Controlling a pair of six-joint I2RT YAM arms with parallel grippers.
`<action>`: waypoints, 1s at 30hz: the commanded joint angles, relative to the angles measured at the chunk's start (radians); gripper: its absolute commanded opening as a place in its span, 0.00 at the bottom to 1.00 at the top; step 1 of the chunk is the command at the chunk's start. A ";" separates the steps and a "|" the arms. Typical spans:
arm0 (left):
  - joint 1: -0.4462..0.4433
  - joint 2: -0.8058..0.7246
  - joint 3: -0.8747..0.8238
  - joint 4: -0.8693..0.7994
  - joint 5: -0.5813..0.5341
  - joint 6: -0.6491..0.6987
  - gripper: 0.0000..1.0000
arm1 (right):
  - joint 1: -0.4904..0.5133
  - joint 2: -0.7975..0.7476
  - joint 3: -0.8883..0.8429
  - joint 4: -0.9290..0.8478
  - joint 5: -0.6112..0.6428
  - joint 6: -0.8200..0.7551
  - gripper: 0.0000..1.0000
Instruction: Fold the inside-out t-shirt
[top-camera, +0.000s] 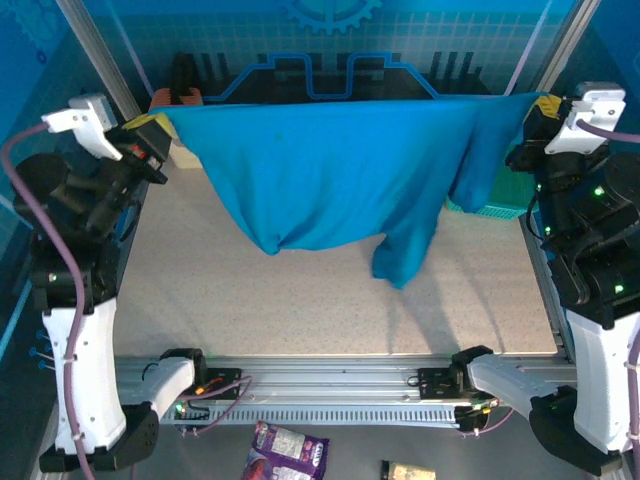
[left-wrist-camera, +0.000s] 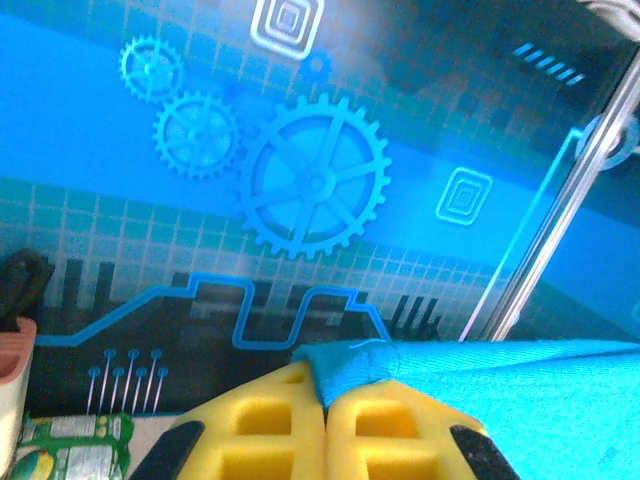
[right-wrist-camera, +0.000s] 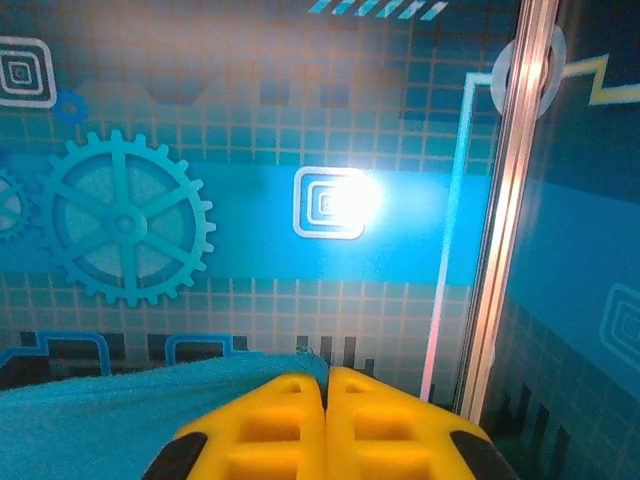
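While aloft, t-shirt (top-camera: 330, 190) between end effectors (top-camera: 158, 128) (top-camera: 540, 106)

T-shirt (top-camera: 330, 170) hangs between left tool (top-camera: 158, 128) and right tool (top-camera: 538, 108), perhaps touching table (top-camera: 250, 310).

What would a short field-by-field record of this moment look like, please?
garment: blue-teal t-shirt, stretched in the air between the two arms, not yet folded
left grip: left claw shut on one top corner of the t-shirt
right grip: right claw shut on the opposite top corner
lower part: hangs in a sag toward the table; whether it touches cannot be told
nearby: teal mesh basket at the right side, partly covered by the hanging cloth
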 joint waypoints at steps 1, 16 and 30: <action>0.020 0.025 -0.006 0.005 -0.090 0.003 0.00 | -0.021 -0.004 0.011 0.071 0.044 0.021 0.00; 0.021 0.426 0.030 0.087 0.030 -0.086 0.00 | -0.052 0.382 0.048 0.100 0.002 0.011 0.00; 0.024 0.439 0.270 -0.173 -0.017 -0.004 0.00 | -0.073 0.301 0.085 0.022 -0.052 0.086 0.00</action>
